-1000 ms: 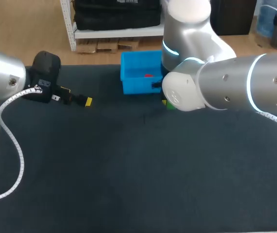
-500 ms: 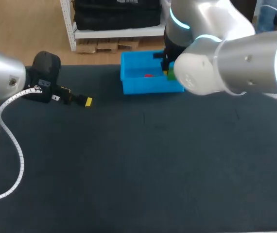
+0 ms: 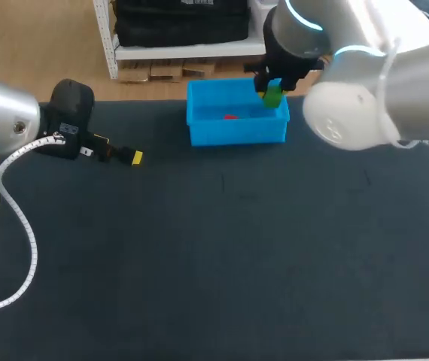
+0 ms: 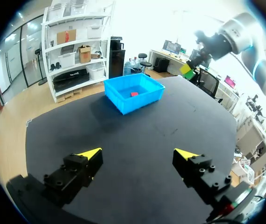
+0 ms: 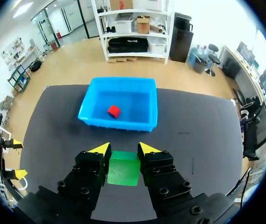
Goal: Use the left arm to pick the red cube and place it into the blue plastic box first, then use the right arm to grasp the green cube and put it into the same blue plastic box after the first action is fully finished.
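Observation:
My right gripper point(image 5: 123, 149) is shut on the green cube point(image 5: 123, 168), held in the air above the table just in front of the right end of the blue plastic box point(image 3: 235, 128). In the head view the green cube point(image 3: 272, 95) shows under the right wrist, seen against the box's right rim. The red cube point(image 5: 114, 111) lies inside the blue box point(image 5: 119, 103), also seen as the red cube point(image 3: 231, 116) and the red cube point(image 4: 133, 94). My left gripper point(image 4: 138, 153) stands open and empty over the table's left side, facing the blue box point(image 4: 134, 93). From above, the left gripper point(image 3: 124, 155) is at the left.
The dark table mat point(image 3: 222, 256) stretches wide in front of the box. A white coiled cable point(image 3: 20, 210) hangs from the left arm at the left edge. My right arm point(image 3: 372, 83) crosses the back right corner.
My right arm has lifted the green cube off the table beside the box and raised it almost straight up, not yet over the box. The left arm has stayed still.

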Robot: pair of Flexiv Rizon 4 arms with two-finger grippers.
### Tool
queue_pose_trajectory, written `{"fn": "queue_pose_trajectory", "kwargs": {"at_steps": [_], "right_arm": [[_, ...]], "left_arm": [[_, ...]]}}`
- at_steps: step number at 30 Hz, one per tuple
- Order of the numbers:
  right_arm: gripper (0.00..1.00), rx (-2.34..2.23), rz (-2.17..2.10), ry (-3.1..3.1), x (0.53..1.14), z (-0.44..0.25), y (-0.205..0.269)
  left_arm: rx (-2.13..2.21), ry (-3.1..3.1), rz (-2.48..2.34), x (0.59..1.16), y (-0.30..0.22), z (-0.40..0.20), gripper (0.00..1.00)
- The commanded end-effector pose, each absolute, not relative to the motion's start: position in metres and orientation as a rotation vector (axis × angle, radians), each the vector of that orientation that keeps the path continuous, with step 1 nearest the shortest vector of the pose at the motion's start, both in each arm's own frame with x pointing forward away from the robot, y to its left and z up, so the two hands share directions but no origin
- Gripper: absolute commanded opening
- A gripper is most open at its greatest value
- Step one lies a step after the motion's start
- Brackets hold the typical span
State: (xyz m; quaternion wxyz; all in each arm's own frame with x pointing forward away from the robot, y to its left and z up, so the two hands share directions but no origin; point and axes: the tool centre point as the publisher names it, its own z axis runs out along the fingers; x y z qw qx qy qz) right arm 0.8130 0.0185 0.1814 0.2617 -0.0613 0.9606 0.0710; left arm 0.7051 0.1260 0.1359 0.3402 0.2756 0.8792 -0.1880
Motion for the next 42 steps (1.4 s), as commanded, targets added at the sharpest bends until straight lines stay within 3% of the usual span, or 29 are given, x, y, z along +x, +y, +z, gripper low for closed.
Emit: {"fn": "queue_pose_trajectory", "kwargs": {"at_steps": [1, 26, 42], "right_arm": [[0.0, -0.15, 0.202, 2.485, 0.806, 0.181, 0.015], [0.0, -0.229, 0.234, 2.388, 0.886, 0.158, 0.056], [0.0, -0.201, 0.202, 2.4, 0.931, 0.115, 0.056]], "left_arm": [[0.721, 2.279, -0.499, 0.705, 0.128, 0.135, 1.0], [0.721, 2.279, -0.499, 0.705, 0.128, 0.135, 1.0], [0.721, 2.279, -0.499, 0.705, 0.128, 0.135, 1.0]]}}
